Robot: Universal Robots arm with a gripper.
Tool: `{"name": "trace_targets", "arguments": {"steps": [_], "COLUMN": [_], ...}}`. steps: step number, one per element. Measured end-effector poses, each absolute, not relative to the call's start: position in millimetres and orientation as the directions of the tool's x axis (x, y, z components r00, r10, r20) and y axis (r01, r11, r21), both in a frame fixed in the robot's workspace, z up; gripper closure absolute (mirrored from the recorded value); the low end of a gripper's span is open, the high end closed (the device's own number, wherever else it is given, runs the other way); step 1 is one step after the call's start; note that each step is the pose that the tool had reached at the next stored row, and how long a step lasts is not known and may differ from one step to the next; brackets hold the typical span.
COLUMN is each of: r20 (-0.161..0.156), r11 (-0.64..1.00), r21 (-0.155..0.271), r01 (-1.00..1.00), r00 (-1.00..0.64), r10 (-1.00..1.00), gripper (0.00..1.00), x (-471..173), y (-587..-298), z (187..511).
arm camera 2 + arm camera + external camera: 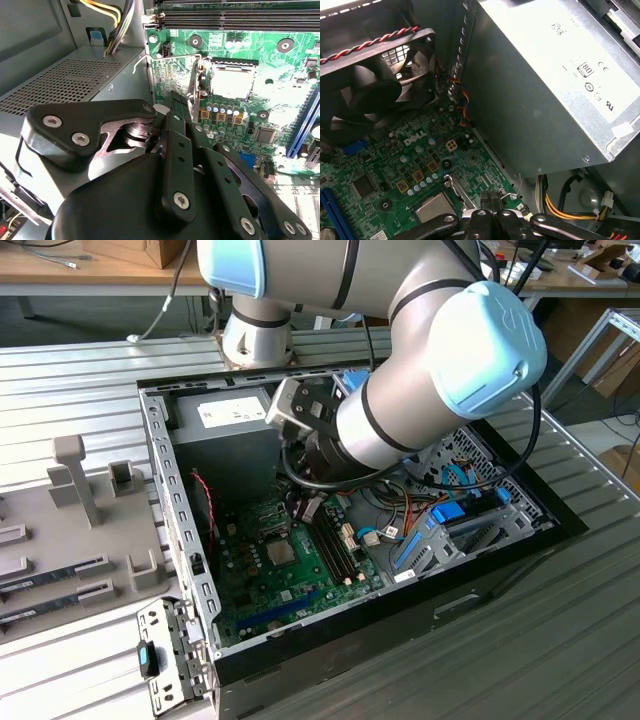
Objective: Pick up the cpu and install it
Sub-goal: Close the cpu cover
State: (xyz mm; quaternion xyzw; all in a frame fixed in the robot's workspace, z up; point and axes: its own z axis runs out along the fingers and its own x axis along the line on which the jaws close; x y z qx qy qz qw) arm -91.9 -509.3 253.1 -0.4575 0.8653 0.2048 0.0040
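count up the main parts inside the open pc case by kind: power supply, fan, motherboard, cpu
power supply: 1
fan: 1
motherboard: 1
cpu: 1
total: 4

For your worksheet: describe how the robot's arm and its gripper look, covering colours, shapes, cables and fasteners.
The arm is made of silver-grey tubes with rounded pale blue joint caps and black rings, with a black cable along it. The gripper is matte black, built from flat linked bars held by silver screws.
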Motion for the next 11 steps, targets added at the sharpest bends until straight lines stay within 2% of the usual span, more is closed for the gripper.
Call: {"name": "trace_targets", "arguments": {"steps": [11], "r20": [-0.194], "r11": [0.49], "r21": [0.351], "r01": [-0.798], "r00": [-0.574], "r10": [-0.796], "gripper": [0.89], "x": [-91.9], "y": [-514.3], "z": [252.1]}}
